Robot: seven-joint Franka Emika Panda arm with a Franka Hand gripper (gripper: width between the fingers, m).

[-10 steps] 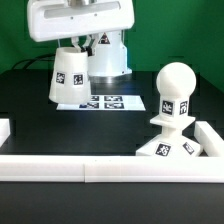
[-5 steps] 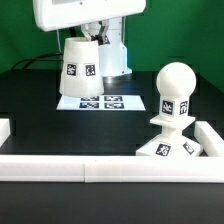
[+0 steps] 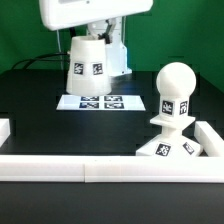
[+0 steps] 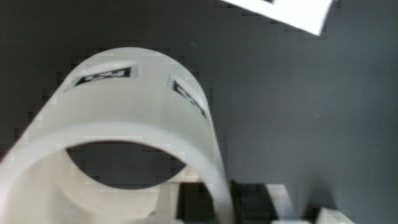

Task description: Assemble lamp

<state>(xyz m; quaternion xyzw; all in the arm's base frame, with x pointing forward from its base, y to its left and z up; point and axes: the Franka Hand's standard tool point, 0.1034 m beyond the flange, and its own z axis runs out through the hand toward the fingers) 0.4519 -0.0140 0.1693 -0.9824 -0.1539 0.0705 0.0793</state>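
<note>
The white cone shade [image 3: 88,66] hangs in the air above bare table beside the marker board, held by my gripper [image 3: 97,32] at its upper rim. In the wrist view the shade [image 4: 143,120] fills most of the left half of the picture, its wall pinched between my fingers [image 4: 199,205]. The ball-shaped bulb [image 3: 176,92] stands upright with its neck in the low blocky base [image 3: 170,147] at the exterior view's right, in the corner of the white border.
The marker board [image 3: 100,102] lies flat on the black table off to the side of the shade. White rail-like border blocks [image 3: 100,170] run along the front and the right side [image 3: 212,135]. A short block sits at the left edge [image 3: 5,128].
My gripper has carried the shade up and toward the exterior view's right. The bulb and base have not moved.
</note>
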